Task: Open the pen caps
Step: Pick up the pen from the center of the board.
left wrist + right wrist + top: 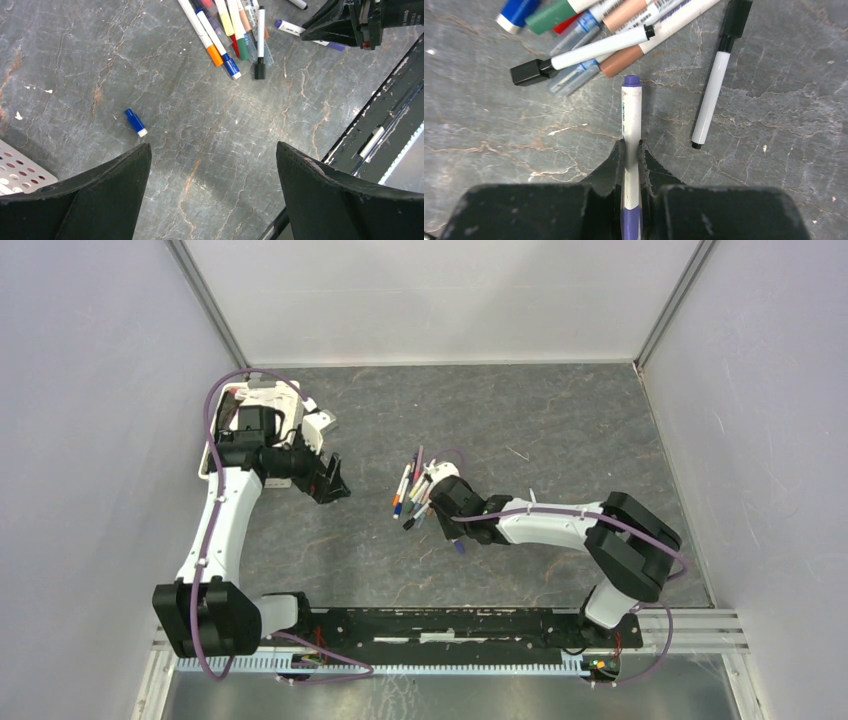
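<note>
Beside the heap of pens (415, 490), the right claw (631, 146) is clamped on the white barrel of a purple pen (631, 110), probably to hold it firm for pulling its cap. The left claw (212, 147) hangs wide apart above the tabletop (75, 60). One loose blue cap (135, 122) lies below it, while other pen caps (215, 55) sit on their pens.

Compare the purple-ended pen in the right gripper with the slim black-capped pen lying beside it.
The purple-ended pen is clamped in the right gripper; the black-capped pen lies free on the table. The purple-ended pen is thicker, the black-capped pen slimmer. Both have white barrels.
</note>
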You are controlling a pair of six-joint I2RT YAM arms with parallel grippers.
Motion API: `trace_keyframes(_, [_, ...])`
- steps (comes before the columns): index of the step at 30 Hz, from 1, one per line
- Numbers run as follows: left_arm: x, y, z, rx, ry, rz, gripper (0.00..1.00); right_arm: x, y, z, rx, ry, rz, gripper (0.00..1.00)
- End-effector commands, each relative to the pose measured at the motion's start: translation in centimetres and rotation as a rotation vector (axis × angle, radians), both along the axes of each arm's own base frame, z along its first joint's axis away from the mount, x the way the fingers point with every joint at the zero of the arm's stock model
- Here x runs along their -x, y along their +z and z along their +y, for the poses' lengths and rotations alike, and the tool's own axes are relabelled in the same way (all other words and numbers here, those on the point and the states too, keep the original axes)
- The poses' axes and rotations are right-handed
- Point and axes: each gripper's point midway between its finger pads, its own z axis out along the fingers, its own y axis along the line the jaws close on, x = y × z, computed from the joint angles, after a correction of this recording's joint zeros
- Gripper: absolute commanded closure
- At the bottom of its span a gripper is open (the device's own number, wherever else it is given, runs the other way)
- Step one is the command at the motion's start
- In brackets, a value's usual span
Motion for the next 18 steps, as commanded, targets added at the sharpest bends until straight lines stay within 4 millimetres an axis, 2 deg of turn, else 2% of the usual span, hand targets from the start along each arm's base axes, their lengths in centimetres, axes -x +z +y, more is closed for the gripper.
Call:
trace_keyframes(1, [0.3, 2.6, -1.0, 0.056, -0.033, -0.047, 0.0, -0.8, 5.1, 2.0, -0.122, -0.008, -0.057, 1.0])
trace_keyframes(9, [1.5, 3.3, -1.9, 0.111, -0.058, -0.031, 0.0, -1.4, 12.0, 4.5, -0.316, 0.026, -0.142, 1.0])
trace_keyframes(13, [2.3, 4.1, -2.9, 0.184, -0.078, -0.012, 0.0, -1.8, 15.0, 5.9, -0.419, 0.039, -0.197, 1.0])
trace_keyframes(18, [4.4, 5.2, -5.1, 0.347, -0.147, 0.032, 0.0, -2.2, 20.4, 7.8, -0.658, -0.029, -0.324, 1.0])
